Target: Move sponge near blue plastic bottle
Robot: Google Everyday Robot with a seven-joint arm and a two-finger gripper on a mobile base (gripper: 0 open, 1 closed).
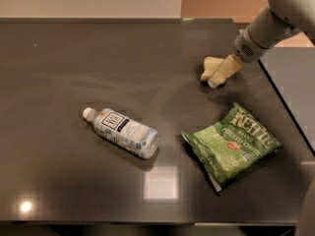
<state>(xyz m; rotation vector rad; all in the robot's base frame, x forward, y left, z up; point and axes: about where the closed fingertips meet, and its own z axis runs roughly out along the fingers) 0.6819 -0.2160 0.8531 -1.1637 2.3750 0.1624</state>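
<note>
the gripper (217,77) sits low at the sponge (209,65), by the desk's (74,58) right edge toward the far right corner. it touches or overlaps the sponge, but whether it is clamped on it or merely beside it i cannot tell. to do this step well, i'd want a sure hold on the foam before any lift, then a path toward the near left that passes on the far side of the bag (231,144), which lies by the right edge nearer the front. set the sponge just beside the bottle (123,133) without nudging it – lying on its side left of the middle, it would likely roll. its white cap is on; what is inside i cannot make out. the bag looks shut, its contents hidden.
</note>
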